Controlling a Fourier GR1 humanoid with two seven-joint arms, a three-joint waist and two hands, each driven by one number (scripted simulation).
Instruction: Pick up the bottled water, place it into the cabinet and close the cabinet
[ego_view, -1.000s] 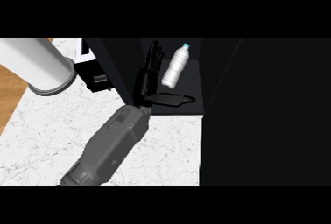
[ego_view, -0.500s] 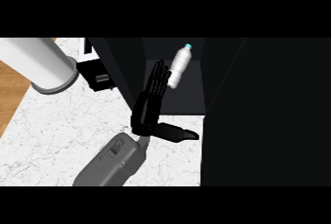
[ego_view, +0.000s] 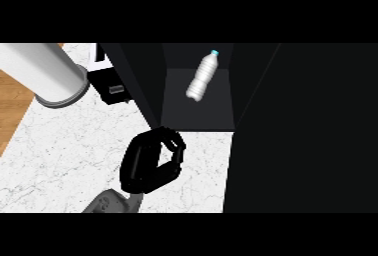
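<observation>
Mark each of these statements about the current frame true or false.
1. The bottled water is inside the dark cabinet. True.
2. The left hand is curled round the bottle. False: its fingers are curled but hold nothing, and it is over the marble counter in front of the cabinet, apart from the bottle.
3. The bottle's cap is light blue. True.
4. The white cylinder stands to the right of the cabinet. False: it stands to the cabinet's left, near the counter's edge.
5. Both hands are in view. False: only the left hand shows.
</observation>
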